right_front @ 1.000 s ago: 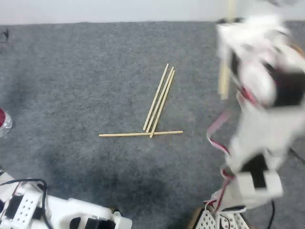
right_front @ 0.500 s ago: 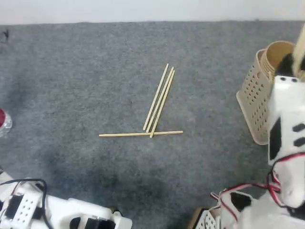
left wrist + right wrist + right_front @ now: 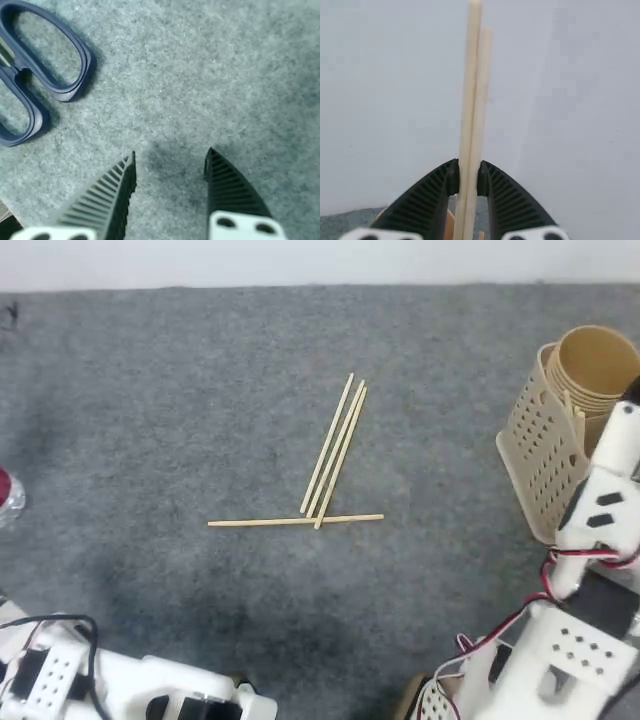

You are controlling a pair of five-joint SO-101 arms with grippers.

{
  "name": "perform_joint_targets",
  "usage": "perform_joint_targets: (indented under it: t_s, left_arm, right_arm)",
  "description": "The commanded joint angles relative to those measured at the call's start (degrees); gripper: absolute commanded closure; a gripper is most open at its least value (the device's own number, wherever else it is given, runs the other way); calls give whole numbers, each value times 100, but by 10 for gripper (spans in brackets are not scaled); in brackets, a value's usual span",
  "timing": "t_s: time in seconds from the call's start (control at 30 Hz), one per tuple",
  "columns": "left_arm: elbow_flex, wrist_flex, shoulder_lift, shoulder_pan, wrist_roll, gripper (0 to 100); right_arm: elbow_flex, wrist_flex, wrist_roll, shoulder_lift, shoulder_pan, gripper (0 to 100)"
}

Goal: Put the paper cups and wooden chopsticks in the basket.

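Three wooden chopsticks [image 3: 335, 445] lie bundled on the grey carpet, with a fourth chopstick [image 3: 295, 521] lying across their near ends. At the right stands a beige perforated basket [image 3: 535, 455] with stacked paper cups [image 3: 597, 365] inside. The right arm [image 3: 605, 500] rises just beside the basket. In the right wrist view, my right gripper [image 3: 468, 175] is shut on two chopsticks [image 3: 472, 100] that stick out upright against a white wall. My left gripper [image 3: 170, 167] hangs open over bare carpet with nothing between its fingers.
Dark blue scissors handles [image 3: 45, 75] lie on the carpet near my left gripper. The left arm's white base [image 3: 120, 685] sits at the front left. A red and clear object [image 3: 8, 495] shows at the left edge.
The right arm has swung with its chopsticks from the back right of the table out to the right edge, uncovering the basket and cups. The chopsticks on the carpet have not moved.
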Motion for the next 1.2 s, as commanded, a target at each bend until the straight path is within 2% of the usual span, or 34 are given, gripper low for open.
perform_joint_targets:
  t_s: [0.0, 0.17, 0.3, 0.37, 0.63, 0.7, 0.8, 0.93, 1.07, 1.17]
  left_arm:
    - [-22, -88, -123, 53, -62, 782]
    - [22, -97, -123, 53, -62, 782]
    - [22, -97, -123, 62, -62, 782]
    - [22, -97, -123, 62, -62, 782]
    - [22, -97, -123, 62, -62, 782]
    - [22, -97, -123, 62, -62, 782]
    - [22, -97, -123, 62, -62, 782]
    - [22, -97, -123, 62, -62, 782]
    - [22, -97, -123, 62, -62, 782]
    - [22, -97, -123, 62, -62, 782]
  right_arm:
    - [422, -637, 26, -75, 92, 993]
    - [756, -945, 53, -22, 84, 985]
    - [765, -936, 53, -22, 110, 818]
    - [765, -936, 53, -40, 110, 768]
    - [765, -919, 35, -31, 66, 812]
    - [633, -646, 35, -40, 4, 815]
    - [-88, 444, 35, 4, -549, 816]
    - [-1758, 2413, 70, 514, -1877, 816]
    - [-3446, 4048, 44, 1771, -3266, 816]
    - [-4422, 5007, 26, 2888, -4040, 816]
